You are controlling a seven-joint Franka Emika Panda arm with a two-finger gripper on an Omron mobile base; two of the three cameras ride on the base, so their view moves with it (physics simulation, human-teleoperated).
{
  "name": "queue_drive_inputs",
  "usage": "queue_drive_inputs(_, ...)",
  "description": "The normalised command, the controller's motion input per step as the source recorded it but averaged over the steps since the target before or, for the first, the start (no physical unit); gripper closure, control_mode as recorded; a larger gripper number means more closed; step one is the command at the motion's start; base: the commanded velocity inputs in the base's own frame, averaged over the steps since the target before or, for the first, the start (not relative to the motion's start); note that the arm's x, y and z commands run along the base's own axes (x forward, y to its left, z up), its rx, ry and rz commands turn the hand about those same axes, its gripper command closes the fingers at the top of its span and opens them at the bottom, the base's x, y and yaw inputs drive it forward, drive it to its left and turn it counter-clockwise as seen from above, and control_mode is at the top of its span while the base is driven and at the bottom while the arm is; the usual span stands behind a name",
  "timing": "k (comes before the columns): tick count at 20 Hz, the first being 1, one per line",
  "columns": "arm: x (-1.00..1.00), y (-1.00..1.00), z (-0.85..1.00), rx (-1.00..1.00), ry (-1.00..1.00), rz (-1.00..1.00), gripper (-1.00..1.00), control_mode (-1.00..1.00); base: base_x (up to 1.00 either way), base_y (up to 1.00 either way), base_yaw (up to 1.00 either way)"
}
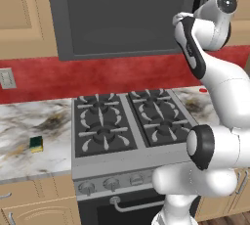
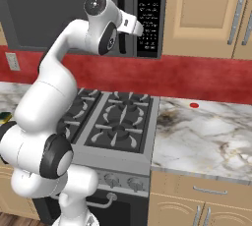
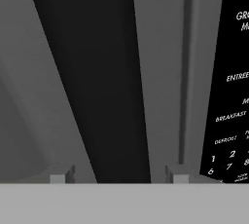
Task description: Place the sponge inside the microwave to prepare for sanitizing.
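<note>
Straddling the microwave (image 1: 122, 16) door's black handle (image 3: 104, 82), the hand (image 3: 116, 174) has fingers apart on either side, unclamped; the sponge (image 1: 36, 144) lies on the tabletop (image 1: 29, 131).

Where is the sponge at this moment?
In the left base view, the sponge lies on the marble counter, left of the stove, near the counter's front edge.

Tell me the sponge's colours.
Sponge: yellow body, dark green top; clearest in the left base view.
</note>
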Motion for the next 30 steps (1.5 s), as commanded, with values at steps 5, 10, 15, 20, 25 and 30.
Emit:
queue_drive_inputs(5,0.0,0.0,0.0,0.0,0.0,0.0,1.0,-1.0,0.0,0.0,0.0)
queue_drive_inputs(10,-0.01,0.0,0.0,0.0,0.0,0.0,1.0,-1.0,0.0,0.0,0.0)
queue_drive_inputs(15,-0.28,0.0,0.0,0.0,0.0,-0.01,1.0,-1.0,0.0,0.0,0.0)
queue_drive_inputs(20,-0.67,0.13,0.0,0.0,0.0,-0.13,1.0,-1.0,0.0,0.0,0.0)
queue_drive_inputs(25,-0.71,0.29,0.0,-0.05,0.05,-0.14,1.0,-1.0,0.0,0.0,0.0)
queue_drive_inputs(30,-0.63,0.21,0.0,-0.07,0.07,-0.11,1.0,-1.0,0.0,0.0,0.0)
